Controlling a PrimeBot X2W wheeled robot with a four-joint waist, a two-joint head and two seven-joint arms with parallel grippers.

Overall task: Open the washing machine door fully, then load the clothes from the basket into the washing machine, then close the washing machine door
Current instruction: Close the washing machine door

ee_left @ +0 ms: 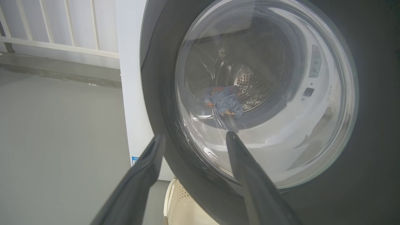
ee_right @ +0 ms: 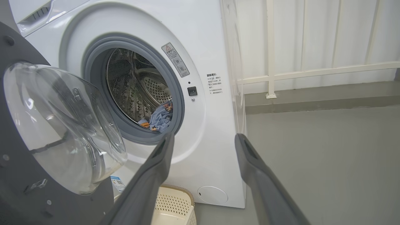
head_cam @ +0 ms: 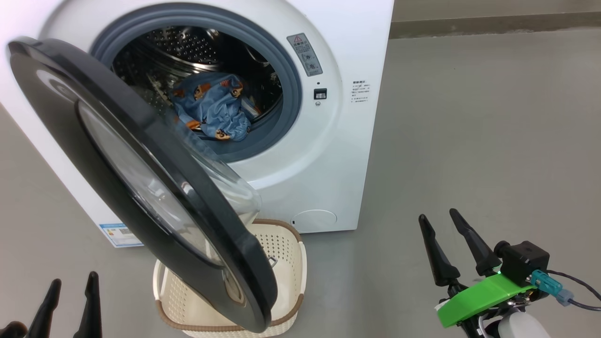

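Door [head_cam: 141,178] stands part open, above the basket [head_cam: 281,244]. Clothes [head_cam: 213,110] lie in the drum [head_cam: 188,44]. My left claw [head_cam: 75,278] and right claw [head_cam: 437,214] are both spread wide, holding nothing.

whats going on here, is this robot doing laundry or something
A robot is doing laundry. The blue bear-print clothes lie inside the washing machine, and what shows of the basket looks empty. The washing machine door stands open, swung out over the basket. The left tool and right tool are both open and holding nothing; the door is not yet closed.
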